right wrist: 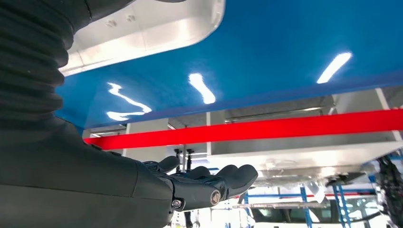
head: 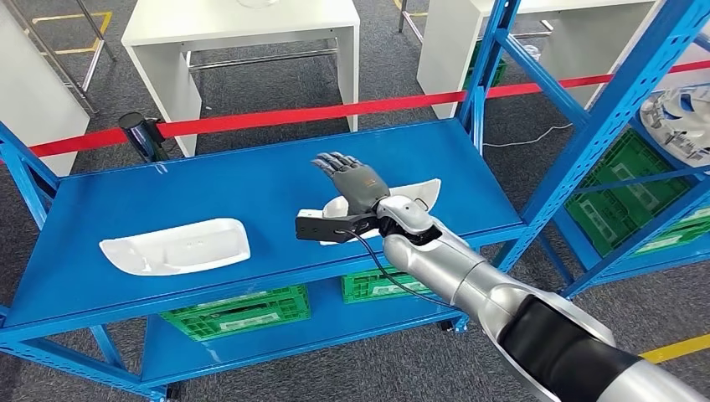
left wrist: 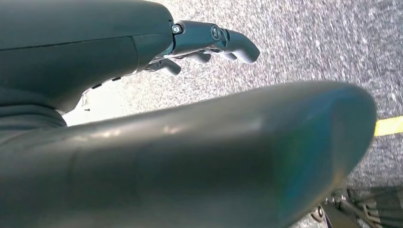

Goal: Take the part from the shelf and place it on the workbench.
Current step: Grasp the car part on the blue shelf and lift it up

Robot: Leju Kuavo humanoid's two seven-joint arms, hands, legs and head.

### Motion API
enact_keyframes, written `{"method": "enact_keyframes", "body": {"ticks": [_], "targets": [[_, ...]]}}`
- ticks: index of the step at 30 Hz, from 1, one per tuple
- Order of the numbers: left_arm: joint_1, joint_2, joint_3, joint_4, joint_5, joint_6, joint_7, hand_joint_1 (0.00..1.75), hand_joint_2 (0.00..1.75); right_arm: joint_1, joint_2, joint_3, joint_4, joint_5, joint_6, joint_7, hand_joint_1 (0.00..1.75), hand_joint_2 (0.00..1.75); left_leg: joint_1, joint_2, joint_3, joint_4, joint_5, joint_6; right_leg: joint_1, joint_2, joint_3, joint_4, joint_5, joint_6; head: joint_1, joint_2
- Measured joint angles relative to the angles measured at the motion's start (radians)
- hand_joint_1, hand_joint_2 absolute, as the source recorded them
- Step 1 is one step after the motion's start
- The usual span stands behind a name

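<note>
Two white tray-shaped parts lie on the blue shelf (head: 251, 180). One part (head: 176, 246) rests at the left. The other part (head: 410, 195) lies at the right, mostly hidden under my right hand (head: 352, 180). That hand hovers over it with fingers stretched out and apart, holding nothing. In the right wrist view the same part (right wrist: 142, 33) shows past the hand (right wrist: 199, 183), with a gap between them. My left hand (left wrist: 209, 42) hangs over the grey floor, fingers loosely curled, nothing in it.
Green crates (head: 239, 311) sit on the lower shelf level. Blue uprights (head: 615, 109) of a second rack stand at the right, with another green crate (head: 624, 197). A red barrier tape (head: 335, 113) runs behind the shelf, with white tables (head: 243, 33) beyond.
</note>
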Motion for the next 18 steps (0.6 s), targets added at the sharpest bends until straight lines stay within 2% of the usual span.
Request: {"method": "enact_keyframes", "body": {"ticks": [4, 7, 14, 18], "targets": [[0.000, -0.001, 0.006, 0.000, -0.003, 0.000, -0.003, 0.00, 0.00, 0.013, -0.003, 0.004, -0.045, -0.022, 0.006, 0.000, 0.00, 1.75, 0.000, 0.001, 0.000, 0.000, -0.001, 0.003, -0.001, 0.000, 0.002, -0.004, 0.001, 0.009, 0.000, 0.000], [0.000, -0.001, 0.007, 0.000, -0.010, -0.001, -0.004, 0.00, 0.00, 0.025, -0.009, 0.009, -0.080, -0.059, 0.053, -0.004, 0.00, 1.75, 0.000, 0.001, 0.000, 0.001, -0.001, 0.005, -0.003, 0.000, 0.002, -0.005, 0.002, 0.014, 0.000, 0.000], [-0.001, 0.000, 0.013, 0.000, -0.026, -0.003, -0.002, 0.00, 0.00, 0.043, -0.048, 0.052, -0.167, -0.167, 0.233, 0.029, 0.00, 1.75, 0.001, 0.001, 0.001, 0.001, 0.000, 0.005, -0.003, 0.000, 0.002, -0.004, 0.002, 0.014, 0.000, 0.000], [-0.002, 0.000, 0.014, 0.000, -0.033, -0.005, 0.003, 0.00, 0.00, 0.045, -0.082, 0.091, -0.213, -0.193, 0.292, 0.060, 0.00, 1.75, 0.001, 0.001, 0.001, 0.001, 0.000, 0.005, -0.002, 0.000, 0.003, -0.004, 0.002, 0.014, 0.000, 0.000]]}}
